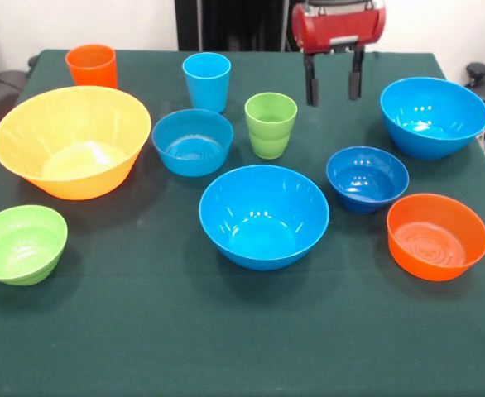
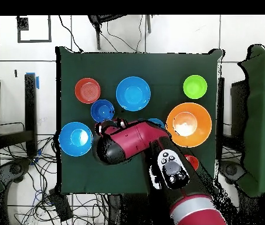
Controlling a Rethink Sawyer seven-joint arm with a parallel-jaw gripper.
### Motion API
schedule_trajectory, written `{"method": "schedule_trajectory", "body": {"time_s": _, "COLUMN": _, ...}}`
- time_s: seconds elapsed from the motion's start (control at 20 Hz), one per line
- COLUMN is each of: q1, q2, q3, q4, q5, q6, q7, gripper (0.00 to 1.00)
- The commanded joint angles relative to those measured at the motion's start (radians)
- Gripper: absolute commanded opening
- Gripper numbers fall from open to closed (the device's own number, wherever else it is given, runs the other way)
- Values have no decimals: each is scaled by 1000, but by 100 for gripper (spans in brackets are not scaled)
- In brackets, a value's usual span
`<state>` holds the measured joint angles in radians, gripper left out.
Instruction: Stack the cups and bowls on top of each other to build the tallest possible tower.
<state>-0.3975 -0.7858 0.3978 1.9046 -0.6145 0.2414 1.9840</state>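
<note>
A dark green cloth covers the table point(image 1: 226, 347); pale tiled floor point(image 2: 240, 35) surrounds it, cables point(image 2: 17, 176) tangled left.

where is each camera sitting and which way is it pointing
Front view: across the table from the robot, facing it; only the red wrist and open tool show, hanging above the green cloth near the lime green cup.
Overhead view: above the table, looking straight down, robot base at the bottom; the whole red arm reaches in, hiding some items.
Shared: both show the yellow-orange bowl and orange bowl, on opposite sides.
</note>
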Motion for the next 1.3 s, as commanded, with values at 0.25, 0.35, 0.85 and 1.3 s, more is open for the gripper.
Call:
{"method": "schedule_trajectory", "body": {"time_s": 0.25, "q1": -65, "q2": -21, "q3": 94, "q4": 118, "q5": 10, "q6": 115, "q7": -66, "gripper": 100}}
{"method": "schedule_trajectory", "body": {"time_s": 0.35, "q1": -67, "q2": -12, "q3": 87, "q4": 114, "q5": -3, "q6": 108, "q7": -62, "gripper": 100}}
{"method": "schedule_trajectory", "body": {"time_s": 0.85, "q1": -75, "q2": 73, "q3": 62, "q4": 51, "q5": -68, "q6": 76, "q7": -79, "gripper": 100}}
{"method": "schedule_trajectory", "body": {"time_s": 1.3, "q1": -85, "q2": 139, "q3": 49, "q4": -29, "q5": -135, "q6": 79, "q7": -120, "gripper": 100}}
